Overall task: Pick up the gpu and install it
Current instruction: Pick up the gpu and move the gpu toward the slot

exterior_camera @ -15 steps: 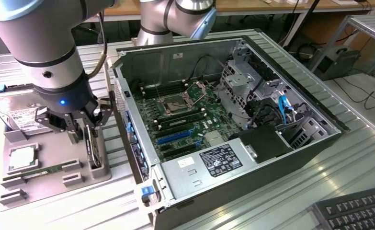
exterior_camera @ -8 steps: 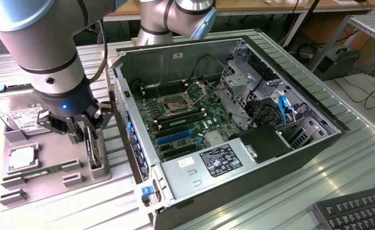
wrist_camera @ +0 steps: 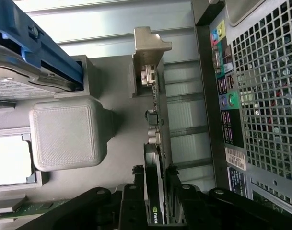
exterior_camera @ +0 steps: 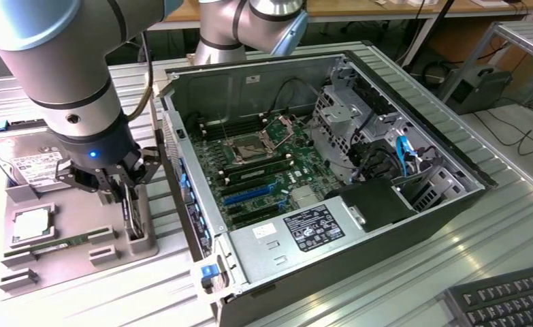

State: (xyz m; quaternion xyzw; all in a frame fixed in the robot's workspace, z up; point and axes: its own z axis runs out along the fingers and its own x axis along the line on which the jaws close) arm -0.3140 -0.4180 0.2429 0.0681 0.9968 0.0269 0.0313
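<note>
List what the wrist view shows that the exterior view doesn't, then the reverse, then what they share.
Wrist view adds: a clearer look at the rear port panel with its coloured sockets, and the perforated grille beside it. Exterior view adds: the motherboard inside the open case, the power supply label, a keyboard. Shared: the gpu standing on edge in the grey holder tray, the claw straddling it, and the hard drive.

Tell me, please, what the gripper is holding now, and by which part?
It cannot be told. The gripper straddles the upper edge of the gpu, which stands on edge in its grey holder.
</note>
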